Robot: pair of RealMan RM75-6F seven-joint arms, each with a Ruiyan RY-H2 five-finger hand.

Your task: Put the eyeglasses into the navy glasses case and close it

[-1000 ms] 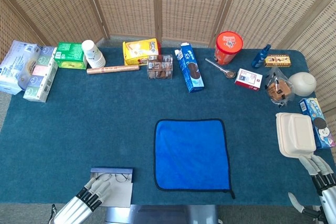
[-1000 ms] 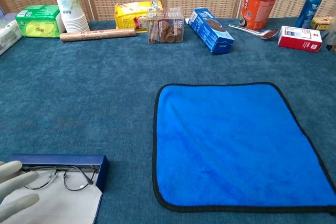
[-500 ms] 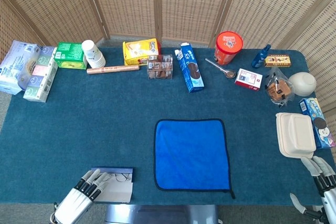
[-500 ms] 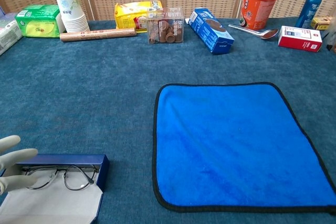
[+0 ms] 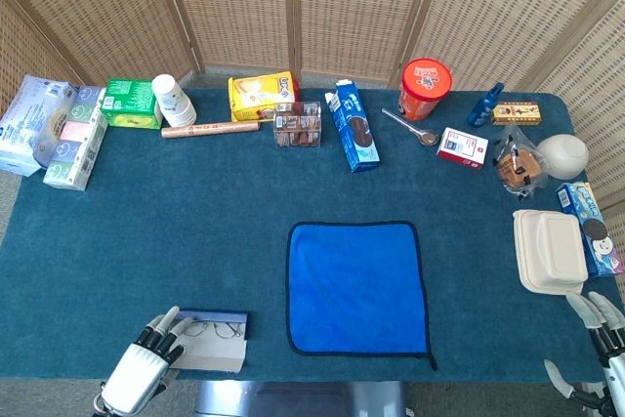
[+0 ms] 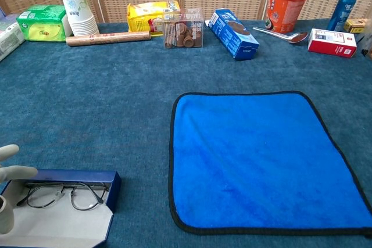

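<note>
Inside open navy case (image 6: 64,201) — eyeglasses (image 6: 61,194), left hand (image 5: 146,366) beside

Left hand (image 6: 7,169) & navy glasses case (image 6: 64,213) cut off.

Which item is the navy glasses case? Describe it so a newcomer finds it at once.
Start at the bright blue cloth in the middle of the teal table, then look left along the table's near edge. There lies the navy glasses case, open, with the eyeglasses on its pale lining and the left hand at its left end. Unlike the packages along the far edge, it is a flat open box alone in that corner.
</note>
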